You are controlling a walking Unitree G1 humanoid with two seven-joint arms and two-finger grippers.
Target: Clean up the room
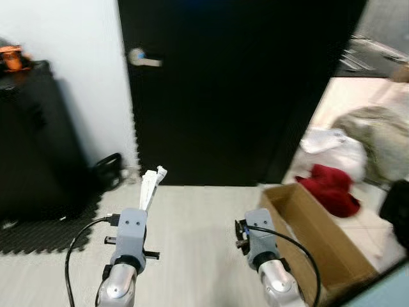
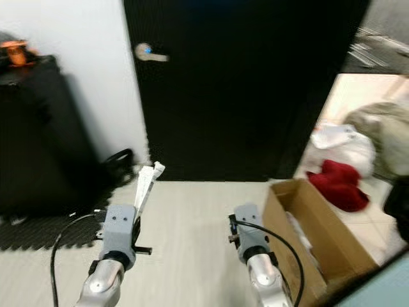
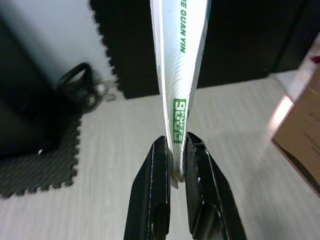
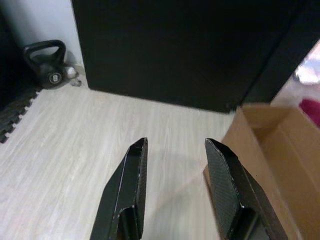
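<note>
We observed both silver arms extended forward over the pale wood-grain floor [image 1: 192,224], side by side and level. The left gripper [image 3: 176,160] had its two black fingers pinched narrowly on the lower end of a flattened white paper packet with green lettering [image 3: 179,65], which rose straight ahead of the fingertips, clear of the floor. The right gripper [image 4: 175,165] held nothing; its fingers stood apart with bare floor between them.

Immediately to the outer side of the right gripper, an open brown cardboard box [image 1: 316,230] rested on the floor. Some pale items lay inside it, too blurred for us to identify. Beyond the box, we noted a crumpled red cloth [image 1: 331,187] and a white bundle [image 1: 339,147] on the lighter floor past the doorway.

Ahead of both grippers stood a black door [image 1: 236,89]. Ahead of the left gripper and to its outer side, a black kettlebell [image 3: 80,87] sat at the edge of a dark interlocking foam mat [image 3: 40,170].
</note>
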